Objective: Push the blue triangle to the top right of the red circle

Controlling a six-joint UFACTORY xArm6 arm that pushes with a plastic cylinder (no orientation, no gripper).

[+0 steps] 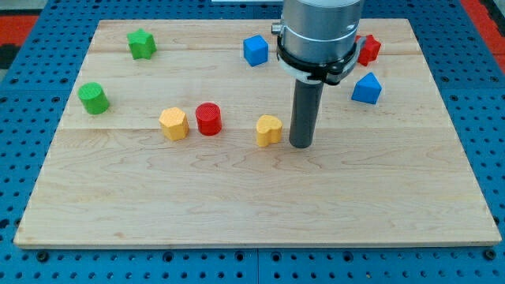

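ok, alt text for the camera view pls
My tip rests just right of a yellow heart block mid-board, well left and below the blue triangle. The red circle sits beside a yellow hexagon at the view's left.

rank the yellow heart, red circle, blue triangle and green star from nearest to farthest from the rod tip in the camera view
From my tip:
1. Yellow heart, just to its left.
2. Blue triangle, up and right.
3. Red circle, further left.
4. Green star, top left corner.
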